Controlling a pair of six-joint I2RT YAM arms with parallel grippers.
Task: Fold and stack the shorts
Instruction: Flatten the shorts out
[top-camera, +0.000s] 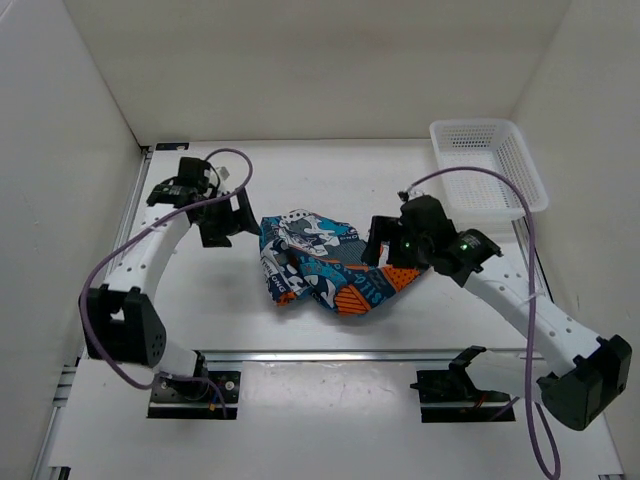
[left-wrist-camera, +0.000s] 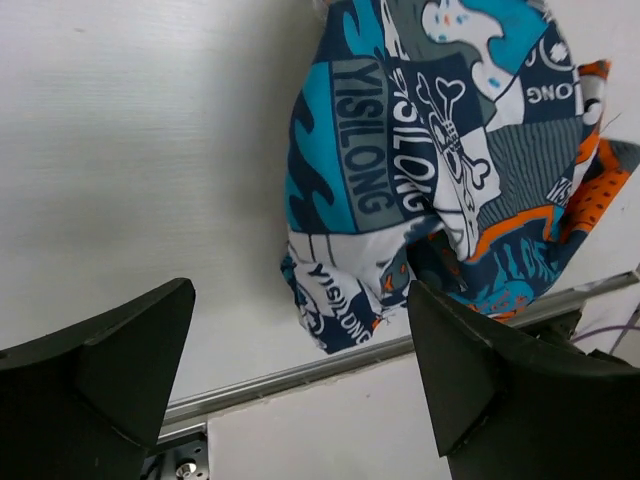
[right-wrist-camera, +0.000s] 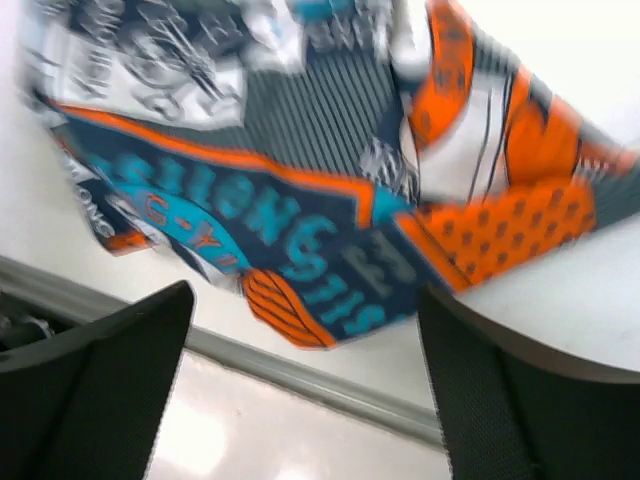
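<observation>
Right end effector (right-wrist-camera: 305, 292) spread over crumpled shorts (right-wrist-camera: 300, 190), white basket (top-camera: 530, 165) only overhead

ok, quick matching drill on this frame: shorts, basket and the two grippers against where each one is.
Things:
1. shorts
2. basket
3. left gripper
4. right gripper

Places:
A. far right corner of the table
B. open, at the shorts' right side
C. crumpled, mid-table
D. open, just off the shorts' left edge

Pairs: 1-C, 2-A, 3-D, 4-B
</observation>
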